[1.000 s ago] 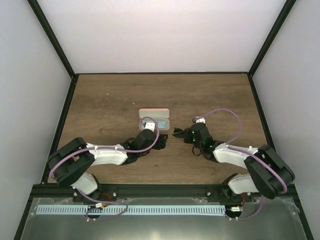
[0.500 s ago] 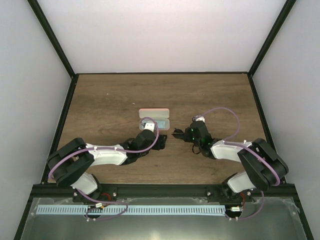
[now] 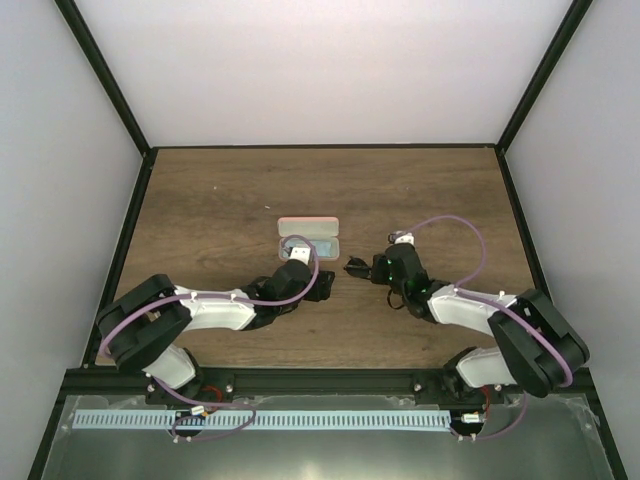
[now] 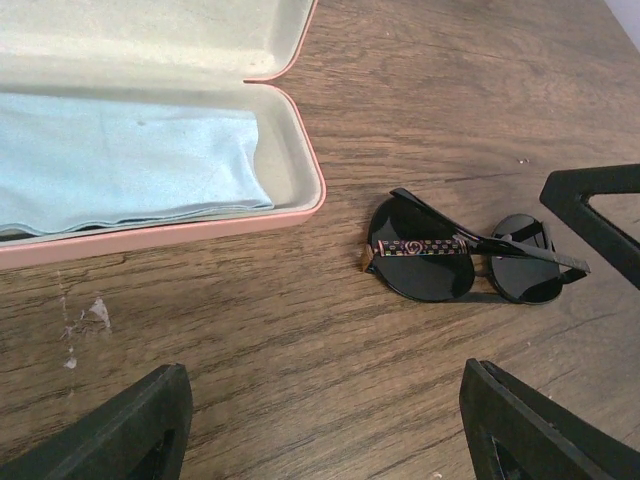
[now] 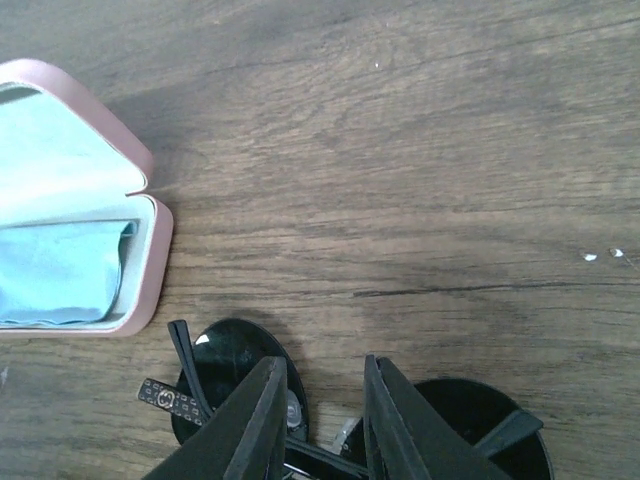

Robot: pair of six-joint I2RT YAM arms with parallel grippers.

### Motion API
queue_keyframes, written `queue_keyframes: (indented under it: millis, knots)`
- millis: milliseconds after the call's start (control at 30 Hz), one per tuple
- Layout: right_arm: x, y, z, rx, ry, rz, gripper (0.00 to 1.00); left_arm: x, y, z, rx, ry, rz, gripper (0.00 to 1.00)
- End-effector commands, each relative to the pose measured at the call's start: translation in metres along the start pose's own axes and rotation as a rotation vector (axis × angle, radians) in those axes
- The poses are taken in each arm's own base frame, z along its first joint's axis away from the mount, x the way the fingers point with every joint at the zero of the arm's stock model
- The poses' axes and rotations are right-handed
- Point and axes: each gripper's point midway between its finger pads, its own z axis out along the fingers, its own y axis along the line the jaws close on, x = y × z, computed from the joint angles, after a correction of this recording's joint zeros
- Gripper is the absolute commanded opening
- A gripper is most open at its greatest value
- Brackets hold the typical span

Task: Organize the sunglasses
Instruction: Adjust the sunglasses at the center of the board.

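Observation:
The sunglasses (image 3: 353,268) lie flat on the wood, right of the open pink case (image 3: 308,223). In the left wrist view the dark lenses (image 4: 460,262) rest on the table with one temple folded across them. My right gripper (image 5: 325,365) is over them, jaws a narrow gap apart. One finger (image 5: 262,420) overlaps each lens's inner edge and the bridge runs between them; I cannot tell whether the fingers touch the frame. My left gripper (image 4: 322,385) stands wide open above bare wood, near the case's front rim (image 4: 150,240), holding nothing.
A light blue cloth (image 4: 120,160) lies inside the case, whose lid (image 4: 150,40) is folded back. One finger of the right gripper (image 4: 600,200) shows at the right edge of the left wrist view. Black frame rails (image 3: 140,200) border the table.
The right arm nudged slightly left and then back. The sunglasses, the case and the left gripper stay as they were.

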Motion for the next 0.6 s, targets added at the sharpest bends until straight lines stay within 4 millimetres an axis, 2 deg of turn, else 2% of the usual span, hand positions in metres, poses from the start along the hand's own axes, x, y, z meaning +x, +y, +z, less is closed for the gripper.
queue_keyframes:
  millis: [0,333,567]
  knots:
    - [0.005,0.0,0.002,-0.02,0.012,-0.008,0.23,0.002,-0.001,0.0,0.001,0.005,0.012,0.76]
    - [0.028,-0.008,-0.011,-0.038,0.067,-0.022,0.27,0.007,0.003,-0.001,-0.001,0.009,0.0,0.76]
    - [0.037,-0.002,-0.02,-0.102,0.084,-0.014,0.27,0.008,0.003,-0.001,0.001,0.014,-0.003,0.76]
